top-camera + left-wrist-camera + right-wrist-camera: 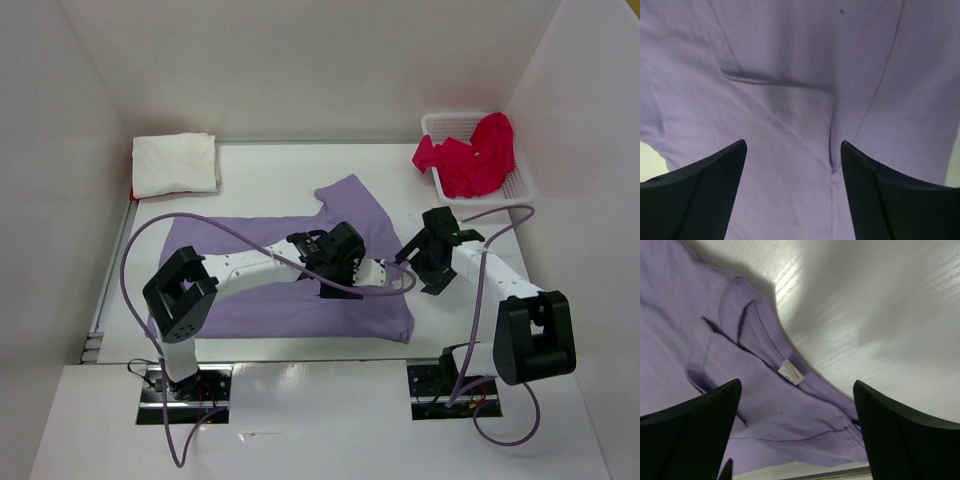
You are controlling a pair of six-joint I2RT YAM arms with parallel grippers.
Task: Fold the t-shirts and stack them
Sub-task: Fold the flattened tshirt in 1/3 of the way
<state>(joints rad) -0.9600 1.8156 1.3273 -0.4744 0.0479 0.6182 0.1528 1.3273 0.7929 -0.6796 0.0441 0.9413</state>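
A lavender t-shirt [260, 290] lies spread across the middle of the table, one sleeve [350, 200] turned toward the back. My left gripper [345, 288] hangs low over its right half, jaws open, with only wrinkled lavender cloth [790, 90] beneath and nothing between them [793, 145]. My right gripper [408, 258] is open at the shirt's right edge, above the collar and its white label [791, 372], with nothing held [797, 385]. An off-white t-shirt [175, 163] lies folded at the back left, a red sliver [133, 193] showing under it. A pinkish red t-shirt [472, 158] is heaped in the basket.
The white mesh basket [437, 124] stands at the back right corner. White walls enclose the table on the left, back and right. Purple cables loop from both arms over the near part of the table.
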